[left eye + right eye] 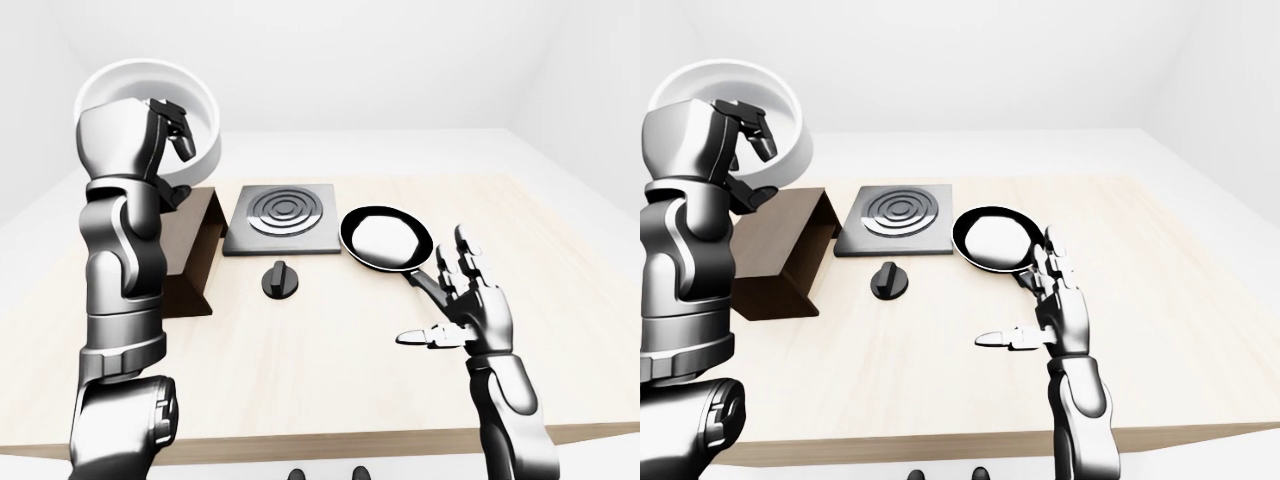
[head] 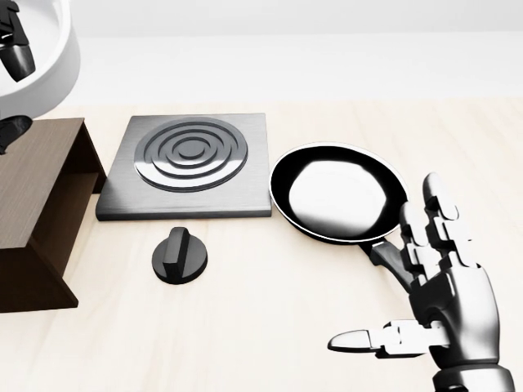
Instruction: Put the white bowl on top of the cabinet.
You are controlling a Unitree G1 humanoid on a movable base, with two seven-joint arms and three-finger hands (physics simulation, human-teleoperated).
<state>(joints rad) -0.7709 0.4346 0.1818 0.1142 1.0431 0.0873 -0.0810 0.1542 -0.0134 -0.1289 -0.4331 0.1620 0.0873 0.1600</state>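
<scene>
Left-eye view: left hand (image 1: 165, 130) was raised, fingers clamped over the white bowl's (image 1: 200, 105) rim, bowl held tilted above the dark cabinet (image 1: 190, 250). Right hand (image 1: 465, 300) was held released, fingers spread, beside the frying pan (image 1: 385, 238). Stove plate (image 1: 282, 217) and knob (image 1: 281, 278) lay between.

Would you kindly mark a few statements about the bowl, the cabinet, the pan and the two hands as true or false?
1. The left hand holds the white bowl raised above the cabinet. True.
2. The bowl already rests on the cabinet's top. False: it is held up in the air.
3. The right hand grips the frying pan. False: its fingers are spread open near the handle.
4. The black knob lies on the table below the hob plate in the head view. True.
</scene>
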